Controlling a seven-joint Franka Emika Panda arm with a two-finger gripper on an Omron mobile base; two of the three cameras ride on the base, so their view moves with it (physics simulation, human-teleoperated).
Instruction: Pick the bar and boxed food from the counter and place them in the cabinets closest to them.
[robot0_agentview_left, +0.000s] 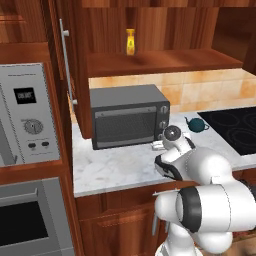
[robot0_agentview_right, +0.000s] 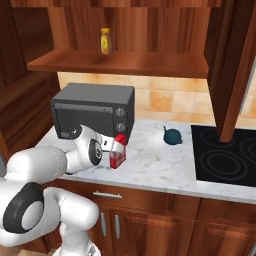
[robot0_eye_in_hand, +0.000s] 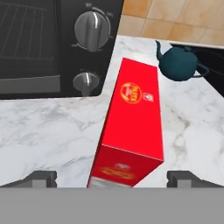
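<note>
Straddling the carton near the counter's front edge, open gripper should descend squarely before closing.

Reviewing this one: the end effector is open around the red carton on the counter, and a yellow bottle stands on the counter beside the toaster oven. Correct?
Not quite. The yellow bottle stands on the cabinet shelf above the toaster oven, not on the counter; the right base view shows it. The rest holds: the open end effector brackets the red carton on the counter.
</note>
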